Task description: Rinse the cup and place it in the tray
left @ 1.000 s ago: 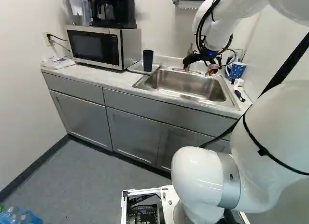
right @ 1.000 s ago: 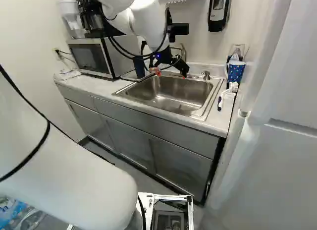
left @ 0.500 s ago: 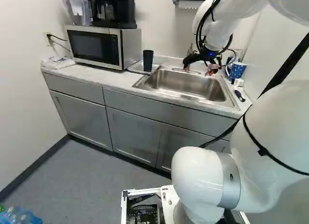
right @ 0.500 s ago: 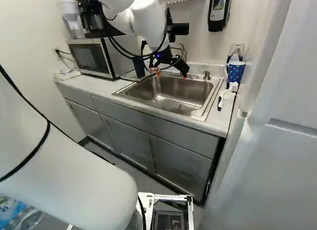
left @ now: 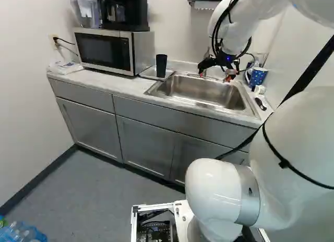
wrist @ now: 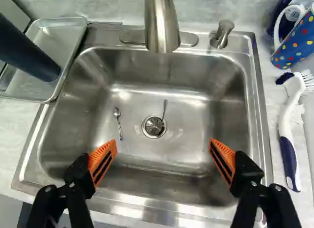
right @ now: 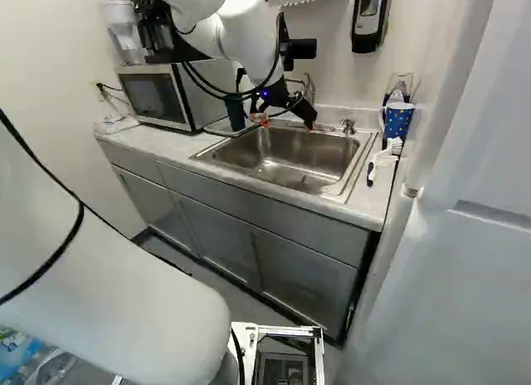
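No text, label, brand, number or sign can be read in any view. Faint marks in the tray point(wrist: 58, 37) beside the sink point(wrist: 186, 115) are too indistinct to tell as letters. Any print on the microwave point(left: 103, 50), farther from the sink than the tray, or on the wall dispenser point(right: 368, 20) above the sink is too small to read.

Base views from farther back, wrist view close above, same sink point(wrist: 196, 117)
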